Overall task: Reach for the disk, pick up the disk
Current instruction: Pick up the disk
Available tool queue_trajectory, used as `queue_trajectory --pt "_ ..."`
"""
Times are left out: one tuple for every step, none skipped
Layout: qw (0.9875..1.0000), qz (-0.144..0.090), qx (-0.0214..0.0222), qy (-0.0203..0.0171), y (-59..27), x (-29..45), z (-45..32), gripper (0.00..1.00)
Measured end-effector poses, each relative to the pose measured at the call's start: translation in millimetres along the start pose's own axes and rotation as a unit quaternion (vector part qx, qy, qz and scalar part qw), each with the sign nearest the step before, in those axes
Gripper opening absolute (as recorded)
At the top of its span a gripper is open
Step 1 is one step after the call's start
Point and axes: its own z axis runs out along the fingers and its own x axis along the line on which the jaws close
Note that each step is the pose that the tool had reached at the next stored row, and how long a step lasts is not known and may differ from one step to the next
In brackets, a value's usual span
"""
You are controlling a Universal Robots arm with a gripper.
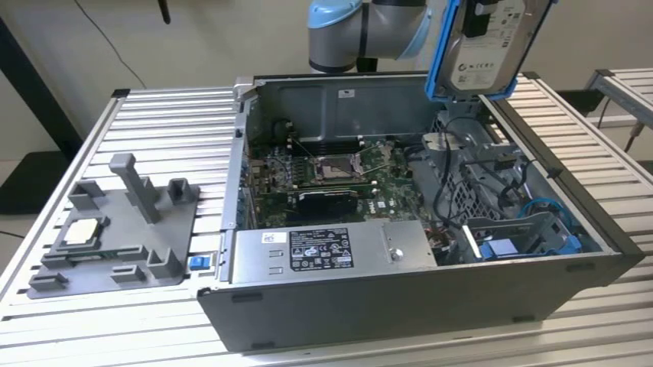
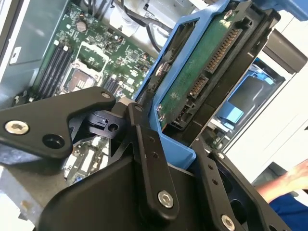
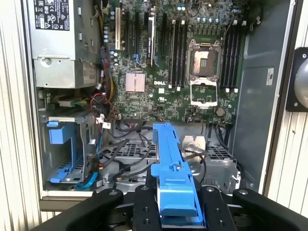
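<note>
The disk [image 1: 488,46] hangs upright above the back right corner of the open computer case [image 1: 408,306], its white label and blue side rails facing the exterior view. In the second wrist view its green circuit-board underside [image 2: 207,72] shows inside the blue frame. My gripper [image 3: 177,202] is shut on the disk, its black fingers [image 3: 144,202] pressing both sides of the blue rail [image 3: 171,159]. The same grip shows in the second wrist view, gripper [image 2: 173,144] clamped at the disk's lower edge.
Below lie the motherboard [image 1: 326,180], the power supply [image 1: 316,252] and a blue drive bay [image 1: 510,245] with loose cables. A grey stand [image 1: 112,237] carrying a square chip [image 1: 79,232] sits on the slatted table [image 1: 164,122]. A person's hand [image 2: 288,180] is nearby.
</note>
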Motion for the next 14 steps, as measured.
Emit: queue_trajectory --pt "1.0 0.0 0.0 0.0 0.0 0.0 0.0 0.0" --pt "1.0 0.0 0.0 0.0 -0.1 0.0 0.0 0.0" --pt "1.0 0.0 -0.0001 0.0 -0.1 0.0 0.0 0.0" --pt "1.0 0.0 -0.0001 0.0 -0.1 0.1 0.0 0.0" --pt "1.0 0.0 0.0 0.0 -0.1 0.1 0.0 0.0" --pt "1.0 0.0 0.0 0.0 0.0 0.1 0.0 0.0" --pt "1.0 0.0 0.0 0.0 -0.1 0.2 0.0 0.0" --pt "1.0 0.0 0.0 0.0 -0.1 0.3 0.0 0.0" --pt "1.0 0.0 -0.0001 0.0001 0.0 0.8 -0.1 0.0" --pt "1.0 0.0 -0.0001 0.0 -0.1 1.6 0.0 0.0" --pt "1.0 0.0 -0.0001 0.0 -0.1 2.9 -0.1 0.0" --pt "1.0 0.0 -0.0001 0.0 -0.1 4.8 -0.1 0.0" --pt "1.0 0.0 -0.0001 0.0 0.0 6.6 -0.1 0.0" --pt "1.0 0.0 -0.0001 0.0 0.0 8.3 -0.1 0.0"
